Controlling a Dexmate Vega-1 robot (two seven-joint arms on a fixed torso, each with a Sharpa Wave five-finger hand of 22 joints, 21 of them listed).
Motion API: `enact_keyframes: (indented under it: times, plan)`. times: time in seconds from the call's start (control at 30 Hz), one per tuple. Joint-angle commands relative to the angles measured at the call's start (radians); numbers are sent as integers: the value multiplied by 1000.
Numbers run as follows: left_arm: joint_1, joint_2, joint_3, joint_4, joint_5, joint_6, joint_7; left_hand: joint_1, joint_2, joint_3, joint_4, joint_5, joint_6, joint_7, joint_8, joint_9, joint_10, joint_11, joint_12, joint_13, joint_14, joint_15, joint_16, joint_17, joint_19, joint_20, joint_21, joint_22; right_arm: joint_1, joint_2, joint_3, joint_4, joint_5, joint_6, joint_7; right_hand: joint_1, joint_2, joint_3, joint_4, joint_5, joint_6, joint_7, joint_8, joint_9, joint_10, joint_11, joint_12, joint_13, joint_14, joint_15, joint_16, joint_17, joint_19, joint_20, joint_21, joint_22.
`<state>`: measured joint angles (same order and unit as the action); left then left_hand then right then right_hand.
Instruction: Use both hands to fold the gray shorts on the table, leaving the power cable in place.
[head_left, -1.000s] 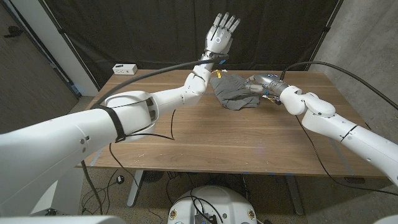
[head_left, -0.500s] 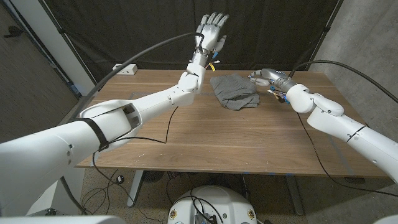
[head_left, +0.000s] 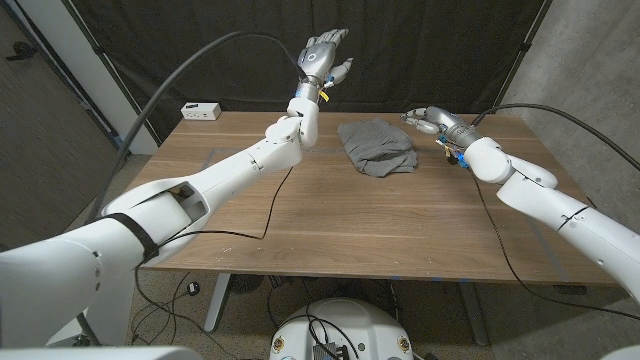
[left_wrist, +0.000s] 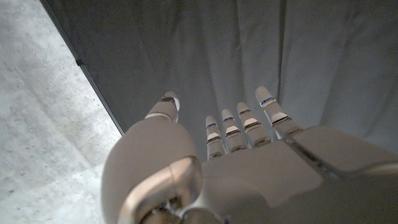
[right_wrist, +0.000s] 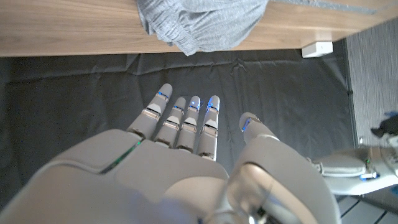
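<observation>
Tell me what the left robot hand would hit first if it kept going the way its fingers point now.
Probably the dark curtain: the left robot hand is raised above the table's far edge, fingers aimed at it, with nothing visible between. Depth is unclear.

The gray shorts (head_left: 377, 146) lie bunched in a rumpled, folded heap on the table's far middle
</observation>
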<state>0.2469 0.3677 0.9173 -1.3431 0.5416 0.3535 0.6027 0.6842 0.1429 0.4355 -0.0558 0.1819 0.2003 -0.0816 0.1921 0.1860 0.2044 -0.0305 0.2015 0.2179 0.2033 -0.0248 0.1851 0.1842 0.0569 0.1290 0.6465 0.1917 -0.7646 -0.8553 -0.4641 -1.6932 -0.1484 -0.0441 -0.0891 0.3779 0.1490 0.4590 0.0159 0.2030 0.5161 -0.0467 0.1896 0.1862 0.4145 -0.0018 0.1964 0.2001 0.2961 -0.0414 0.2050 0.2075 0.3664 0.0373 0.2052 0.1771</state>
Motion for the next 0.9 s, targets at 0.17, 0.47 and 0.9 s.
enact_keyframes:
  times: [0.17, 0.47, 0.9]
  plan:
    - [121, 29, -236, -61, -414, -207, -278, -4, 24, 14, 4, 7, 2, 38, -3, 1, 6, 26, 4, -3, -11, 27, 3, 3, -12, 5, -9, 4, -11, 62, 34, 92, 179, 119, -27, 3, 15, 1, -7, -5, -13, 5, 0, 3, -18, 4, -4, 0, -10, -14, 7, 7, -5, 2, -4, 1]
    - [153, 35, -307, -27, -607, -286, -395, -13, 26, 20, 5, 8, -3, 62, -5, 0, -8, 50, 1, -6, -42, 43, -4, 2, -27, -11, -13, 7, -23, 86, 47, 111, 252, 150, -34, 4, 18, -1, -10, -10, -35, 7, -6, 3, -44, 6, -11, 0, -18, -9, 7, 10, -10, 1, -5, 2]
    - [177, 30, -354, 98, -839, -426, -594, -50, 19, 18, 13, 9, -61, 67, -15, -2, -93, 73, -16, -14, -143, 61, -15, -4, -106, -43, -40, 10, -63, 147, 89, 132, 386, 187, -78, -1, 18, -7, -10, -16, -61, 12, -10, 3, -64, 15, -12, 1, -36, 0, 7, 15, -7, -5, -2, 2]
